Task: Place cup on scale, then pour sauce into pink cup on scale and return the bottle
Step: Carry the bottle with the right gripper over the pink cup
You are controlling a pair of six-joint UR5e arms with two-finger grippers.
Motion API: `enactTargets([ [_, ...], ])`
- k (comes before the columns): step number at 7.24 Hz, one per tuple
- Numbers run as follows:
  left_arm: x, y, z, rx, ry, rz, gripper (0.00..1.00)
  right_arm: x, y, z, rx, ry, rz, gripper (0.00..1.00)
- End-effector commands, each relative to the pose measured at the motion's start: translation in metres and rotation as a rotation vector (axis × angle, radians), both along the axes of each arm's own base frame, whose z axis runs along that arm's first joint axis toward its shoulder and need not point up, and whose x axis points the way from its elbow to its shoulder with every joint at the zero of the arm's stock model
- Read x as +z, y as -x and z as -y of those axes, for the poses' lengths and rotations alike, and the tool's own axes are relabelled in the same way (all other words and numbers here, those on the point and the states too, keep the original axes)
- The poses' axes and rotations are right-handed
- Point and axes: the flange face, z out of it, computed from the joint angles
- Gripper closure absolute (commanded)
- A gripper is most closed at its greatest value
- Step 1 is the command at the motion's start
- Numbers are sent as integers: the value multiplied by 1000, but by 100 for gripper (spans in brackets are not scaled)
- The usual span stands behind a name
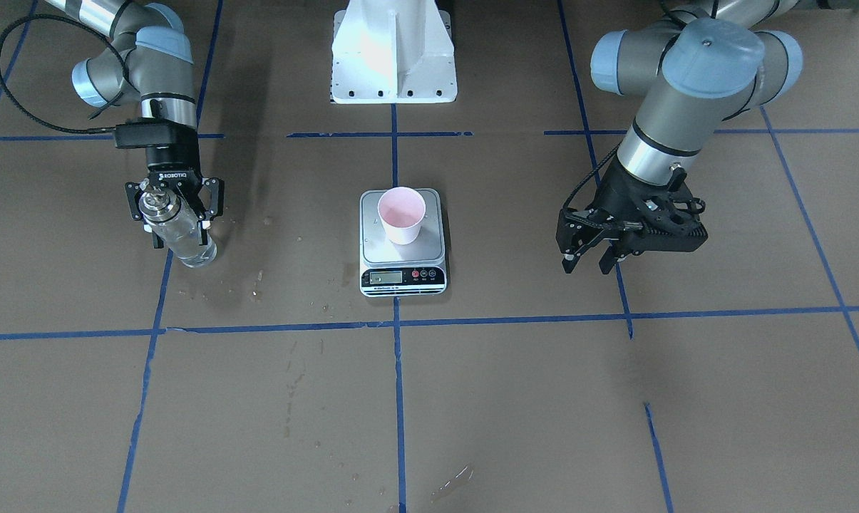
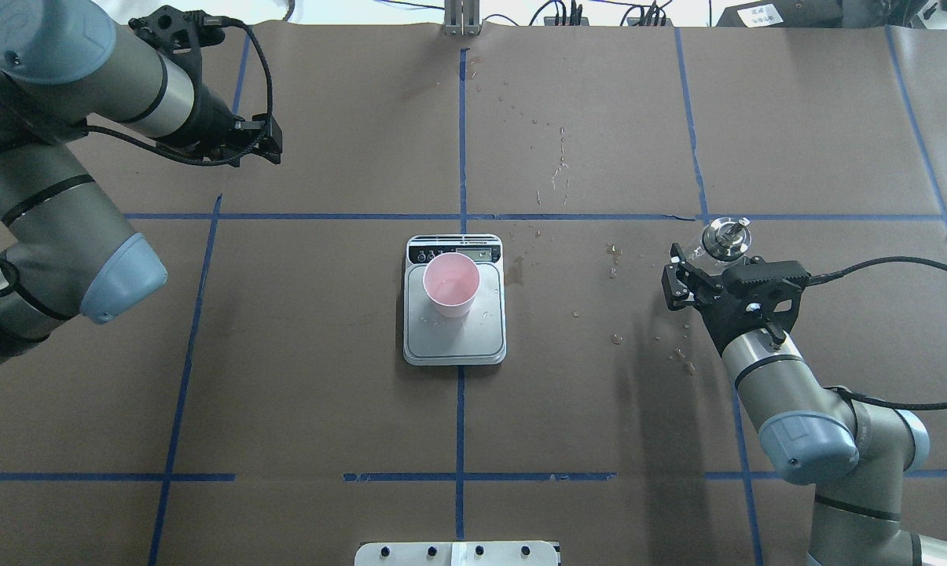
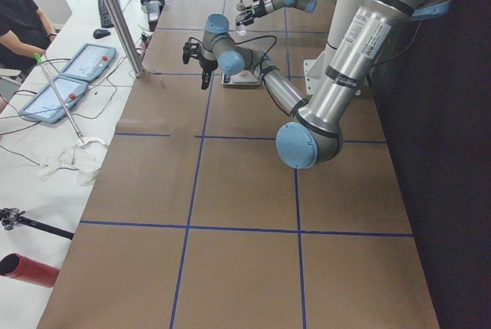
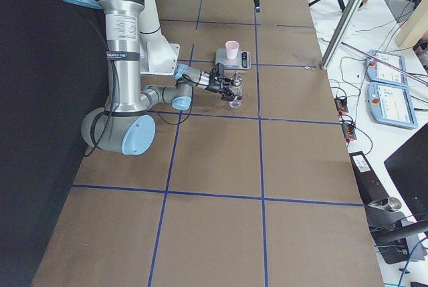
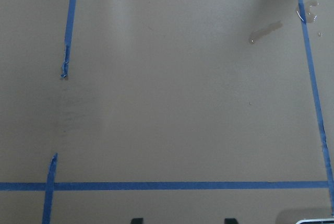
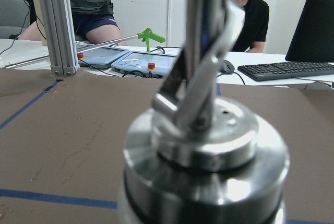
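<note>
Status: cup (image 1: 401, 214) sits upright on the scale (image 1: 379, 251), toward the back of the platform. It's inside the edges, so that step looks done.

Right hand (image 1: 178, 222) is clamped around the bottle (image 1: 189, 248), well off to the robot's right of the scale. The bottle is roughly upright with its spout cap (image 6: 203, 130) up. I can't tell whether its base is on the surface (image 1: 515, 399) or just above it.

Left hand (image 1: 587, 265) is empty, fingers spread, parked well clear on the other side.

I can't read the sauce level in the bottle or the cup. There are droplets (image 2: 423, 320) on the table beside the scale, so my guess is the pour is over and this is the return leg. Low confidence.

If returning:
- Go straight down and keep the bottle vertical.
- Get the base flat on the surface before releasing.
- Open wide, then retreat straight up so the fingers don't clip the glass or cap.

If the pour hasn't happened yet:
- Lift clear first, then carry it level.
- Stop with the spout over the cup mouth and aim it at the cup's centre.
- Tilt slowly. The cup is light, and a nudge would push it off the platform.
- The glass is smooth, so watch for slip in the grip.
</note>
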Motion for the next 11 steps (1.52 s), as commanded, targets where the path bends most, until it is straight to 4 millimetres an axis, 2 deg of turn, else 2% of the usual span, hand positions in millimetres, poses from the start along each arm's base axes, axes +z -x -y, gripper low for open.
enactTargets([
  [1, 0, 3, -3, -2, -2, -2, 39, -37, 1, 2, -34, 6, -166, 100],
  [2, 2, 4, -3, 0, 0, 0, 39, -78, 18, 6, -82, 0, -219, 100],
  [3, 6, 5, -4, -1, 2, 5, 39, -80, 33, 10, -73, 40, -379, 100],
  [5, 9, 5, -4, 0, 4, 9, 39, -149, 68, 22, -71, 83, -524, 100],
  [6, 9, 6, -3, 0, 1, 9, 39, -163, 74, 23, -67, 101, -594, 100],
  [7, 10, 6, -3, 1, 1, 10, 39, -164, 82, 20, -79, 105, -620, 100],
  [8, 19, 4, -5, 6, 11, 19, 39, -167, 85, 19, -81, 127, -695, 100],
  [10, 19, 5, -5, 6, 9, 20, 39, -180, 99, 5, -108, 113, -691, 100],
  [11, 20, 5, -5, 6, 10, 21, 39, -184, 109, -10, -108, 74, -698, 100],
])
